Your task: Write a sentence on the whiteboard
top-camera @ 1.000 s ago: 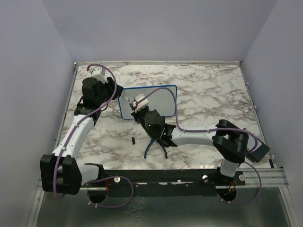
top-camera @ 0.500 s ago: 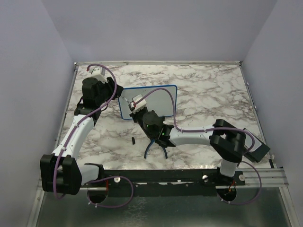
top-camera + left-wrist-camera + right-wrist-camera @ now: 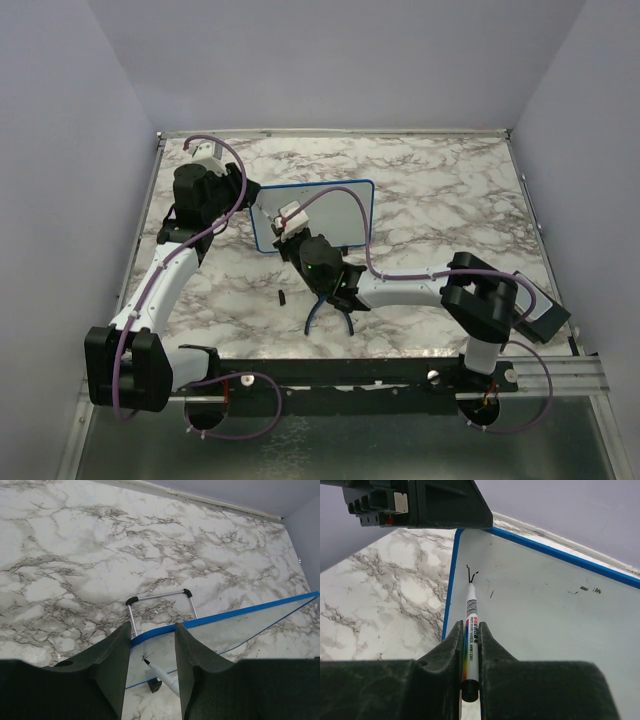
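Observation:
The whiteboard (image 3: 345,205) (image 3: 545,610) stands tilted on the marble table, white with a thin blue frame. My left gripper (image 3: 152,630) (image 3: 252,186) holds its top left corner: the blue frame (image 3: 150,634) runs slantwise across the jaws and meets both fingers. My right gripper (image 3: 470,625) (image 3: 290,235) is shut on a white marker (image 3: 470,610) (image 3: 162,672). The marker's black tip rests on the board just inside that corner. Of the sentence, only two short black strokes (image 3: 471,573), joined in a V, show at the tip.
A wire stand (image 3: 160,597) props the board from behind, and a black foot (image 3: 155,685) sits under its lower edge. Blue-handled pliers (image 3: 325,312) lie beneath my right forearm. A small black piece (image 3: 282,297) lies to their left. Faint dark specks (image 3: 583,588) mark the board's upper part.
My right wrist has shifted slightly left and toward the board with the marker. The left arm and the board have not moved.

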`<action>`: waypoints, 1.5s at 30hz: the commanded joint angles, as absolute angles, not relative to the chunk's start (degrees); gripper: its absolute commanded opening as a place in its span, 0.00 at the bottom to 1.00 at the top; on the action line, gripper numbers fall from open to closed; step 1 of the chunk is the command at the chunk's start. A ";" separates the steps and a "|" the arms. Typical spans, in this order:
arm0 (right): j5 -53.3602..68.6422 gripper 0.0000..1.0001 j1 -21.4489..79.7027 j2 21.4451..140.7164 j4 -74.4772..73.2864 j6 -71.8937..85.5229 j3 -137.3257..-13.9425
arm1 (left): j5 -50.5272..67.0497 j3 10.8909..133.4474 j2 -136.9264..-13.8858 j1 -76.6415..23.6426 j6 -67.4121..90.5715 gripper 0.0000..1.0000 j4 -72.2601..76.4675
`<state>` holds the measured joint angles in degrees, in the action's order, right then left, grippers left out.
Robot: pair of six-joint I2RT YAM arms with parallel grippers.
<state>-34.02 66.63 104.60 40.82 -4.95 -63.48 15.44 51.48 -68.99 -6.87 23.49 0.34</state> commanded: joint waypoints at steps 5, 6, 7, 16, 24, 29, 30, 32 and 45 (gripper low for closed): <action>-33.93 0.01 66.27 107.08 38.82 -3.19 -64.33 | 17.66 50.54 -68.05 -7.10 23.31 0.40 -0.27; -33.71 0.01 66.27 107.20 38.75 -3.02 -64.41 | 17.67 50.54 -68.03 -7.11 23.29 0.40 -0.30; -33.67 0.01 66.27 107.37 38.66 -2.93 -64.47 | 17.63 50.54 -68.03 -7.12 23.31 0.40 -0.31; -33.06 0.01 66.28 107.93 38.23 -2.90 -65.13 | 17.62 50.62 -68.03 -7.06 23.23 0.40 -0.31; -29.18 0.01 66.97 102.56 41.79 -4.00 -61.26 | 17.36 50.62 -68.11 -7.09 23.22 0.40 -0.32; -30.62 0.01 67.64 100.21 42.19 -4.43 -60.23 | 17.27 50.54 -68.11 -7.05 23.26 0.40 -0.29; -31.56 0.01 67.59 100.09 42.23 -4.40 -60.09 | 17.31 50.54 -68.09 -7.09 23.21 0.40 -0.29; -33.31 0.01 67.63 100.02 42.65 -4.87 -59.68 | 17.31 50.54 -68.03 -7.07 23.20 0.40 -0.27; -36.86 0.01 66.63 100.85 42.92 -6.24 -60.09 | 17.30 50.54 -68.18 -7.08 23.12 0.40 -0.43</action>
